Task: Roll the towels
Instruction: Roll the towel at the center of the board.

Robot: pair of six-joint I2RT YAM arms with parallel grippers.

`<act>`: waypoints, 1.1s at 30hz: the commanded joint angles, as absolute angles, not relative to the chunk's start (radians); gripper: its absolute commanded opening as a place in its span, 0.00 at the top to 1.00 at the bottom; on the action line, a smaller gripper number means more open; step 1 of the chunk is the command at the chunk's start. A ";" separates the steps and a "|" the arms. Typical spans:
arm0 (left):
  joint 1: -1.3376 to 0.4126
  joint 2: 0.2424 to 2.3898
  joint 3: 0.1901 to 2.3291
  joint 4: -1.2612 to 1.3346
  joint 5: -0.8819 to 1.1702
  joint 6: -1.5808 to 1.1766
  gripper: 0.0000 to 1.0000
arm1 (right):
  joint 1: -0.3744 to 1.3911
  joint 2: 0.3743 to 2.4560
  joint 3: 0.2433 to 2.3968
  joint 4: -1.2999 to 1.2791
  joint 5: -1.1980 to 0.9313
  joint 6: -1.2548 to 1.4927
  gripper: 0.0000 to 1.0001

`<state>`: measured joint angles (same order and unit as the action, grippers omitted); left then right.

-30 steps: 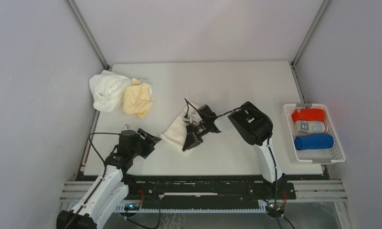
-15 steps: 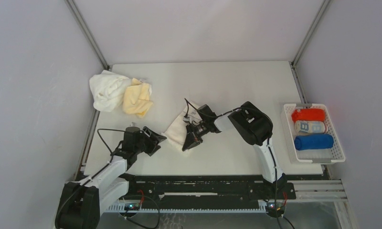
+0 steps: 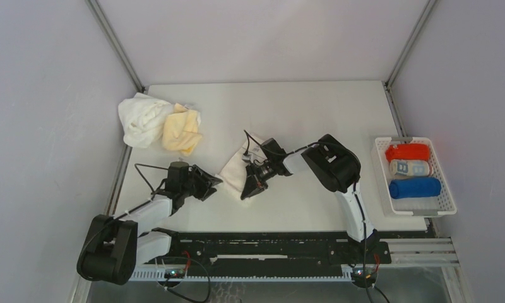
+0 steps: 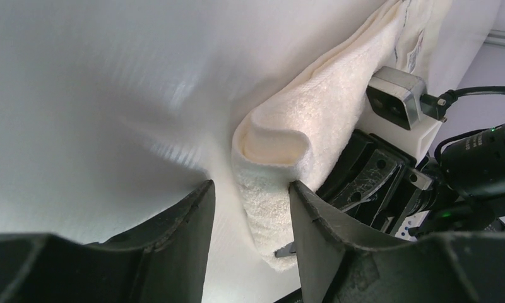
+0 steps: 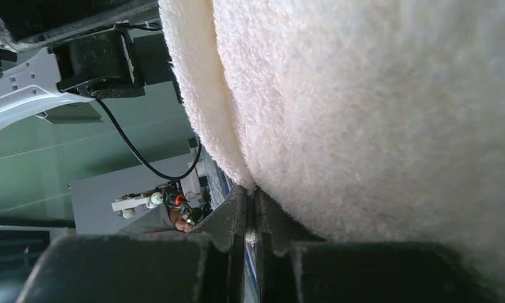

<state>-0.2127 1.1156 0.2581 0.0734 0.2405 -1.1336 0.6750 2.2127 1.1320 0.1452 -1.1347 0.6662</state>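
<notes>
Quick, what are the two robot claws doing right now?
Left gripper: open around a corner of the cream towel.
Right gripper: shut on the cream towel.

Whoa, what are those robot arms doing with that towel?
They're rolling towels. The right arm's fingers are shut on the edge of the cream towel in the middle. The left arm's fingers are open right at that towel's folded corner, not gripping it. A red roll, a patterned roll and a blue roll lie in the white basket. A white towel and a yellow towel sit heaped far left.
</notes>
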 commanded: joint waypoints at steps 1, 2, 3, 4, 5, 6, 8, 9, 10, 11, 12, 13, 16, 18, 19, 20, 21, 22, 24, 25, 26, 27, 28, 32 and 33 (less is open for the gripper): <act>-0.207 1.179 0.313 0.007 0.203 -1.098 0.47 | 0.676 2.213 1.120 0.114 -1.049 0.647 1.00; -0.208 1.191 0.321 -0.006 0.197 -1.093 0.46 | 0.676 2.209 1.120 0.107 -1.046 0.643 0.99; -0.209 1.203 0.332 -0.021 0.194 -1.090 0.46 | 0.676 2.205 1.120 0.101 -1.040 0.637 0.99; -0.208 1.216 0.336 -0.032 0.191 -1.088 0.46 | 0.678 2.196 1.120 0.093 -1.033 0.631 0.97; -0.207 1.228 0.339 -0.043 0.188 -1.087 0.47 | 0.678 2.187 1.120 0.084 -1.023 0.624 0.96; -0.208 1.246 0.341 -0.050 0.187 -1.085 0.47 | 0.679 2.177 1.120 0.076 -1.014 0.617 0.95; -0.209 1.275 0.346 -0.063 0.188 -1.083 0.49 | 0.680 2.157 1.121 0.072 -1.004 0.612 0.93; -0.210 1.293 0.349 -0.065 0.194 -1.080 0.51 | 0.680 2.149 1.126 0.052 -0.996 0.606 0.92; -0.209 1.308 0.352 -0.066 0.197 -1.077 0.53 | 0.682 2.141 1.134 0.029 -0.982 0.591 0.91; -0.209 1.325 0.356 -0.067 0.201 -1.075 0.54 | 0.684 2.132 1.144 -0.003 -0.963 0.569 0.90; -0.210 1.341 0.359 -0.067 0.207 -1.071 0.57 | 0.687 2.119 1.155 -0.027 -0.945 0.551 0.88; -0.211 1.354 0.364 -0.068 0.211 -1.064 0.59 | 0.692 2.104 1.161 -0.050 -0.926 0.532 0.87; -0.213 1.388 0.378 -0.081 0.213 -1.056 0.61 | 0.708 2.037 1.169 -0.119 -0.857 0.460 0.82; -0.215 1.406 0.390 -0.095 0.215 -1.051 0.63 | 0.729 1.970 1.172 -0.176 -0.774 0.393 0.77; -0.216 1.411 0.397 -0.104 0.216 -1.047 0.63 | 0.740 1.939 1.179 -0.213 -0.734 0.354 0.74; -0.218 1.416 0.404 -0.114 0.215 -1.043 0.63 | 0.752 1.911 1.193 -0.253 -0.668 0.317 0.71; -0.219 1.421 0.413 -0.126 0.214 -1.040 0.63 | 0.768 1.885 1.204 -0.292 -0.604 0.277 0.68; -0.220 1.425 0.421 -0.139 0.213 -1.036 0.64 | 0.789 1.846 1.212 -0.319 -0.544 0.237 0.65; -0.222 1.424 0.440 -0.171 0.210 -1.026 0.64 | 0.843 1.791 1.215 -0.358 -0.383 0.167 0.55; -0.222 1.423 0.449 -0.189 0.205 -1.019 0.64 | 0.875 1.767 1.215 -0.371 -0.297 0.140 0.50; -0.223 1.420 0.458 -0.208 0.198 -1.013 0.64 | 0.906 1.749 1.215 -0.383 -0.211 0.112 0.46; -0.225 1.414 0.468 -0.226 0.193 -1.008 0.64 | 0.940 1.736 1.215 -0.390 -0.145 0.087 0.45; -0.226 1.411 0.475 -0.242 0.184 -1.002 0.64 | 0.970 1.725 1.215 -0.393 -0.075 0.064 0.44; -0.228 1.412 0.503 -0.286 0.180 -0.988 0.64 | 1.114 1.707 1.206 -0.354 0.140 -0.023 0.43; -0.229 1.414 0.510 -0.293 0.181 -0.986 0.64 | 1.146 1.709 1.207 -0.339 0.186 -0.042 0.43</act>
<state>-0.2214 1.3857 0.5041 -0.1017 0.2817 -1.0618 1.0485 1.7271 1.1931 -0.3431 -0.1226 0.0990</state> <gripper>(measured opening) 0.358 0.568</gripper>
